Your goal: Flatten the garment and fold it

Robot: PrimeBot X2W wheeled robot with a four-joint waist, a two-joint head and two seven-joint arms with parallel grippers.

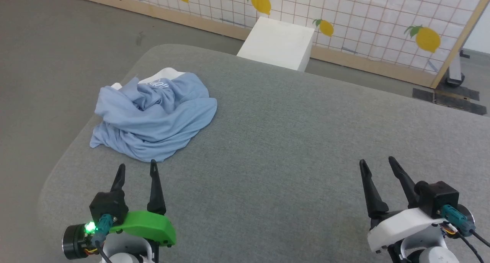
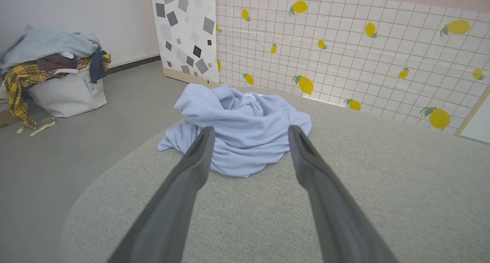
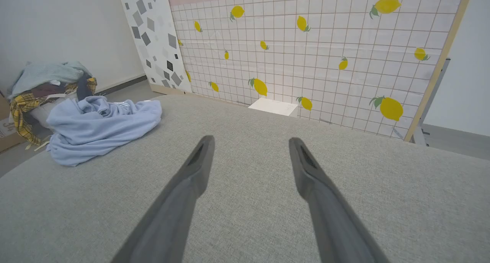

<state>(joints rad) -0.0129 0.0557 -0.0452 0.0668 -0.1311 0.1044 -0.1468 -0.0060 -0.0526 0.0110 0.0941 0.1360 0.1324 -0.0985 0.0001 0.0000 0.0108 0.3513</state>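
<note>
The left gripper [image 1: 137,164], fingers spread and empty, hovers just short of the garment [image 1: 153,117], which lies bunched in a heap straight ahead of its tips, with no clear long axis, on the grey table [image 1: 291,148]. The right gripper [image 1: 376,160], likewise spread and empty, sits well right of the garment, so the left arm likely has the nearer reach.

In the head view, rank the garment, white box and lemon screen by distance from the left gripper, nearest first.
1. garment, just ahead of the left gripper.
2. white box, beyond the table.
3. lemon screen, behind the box.
</note>
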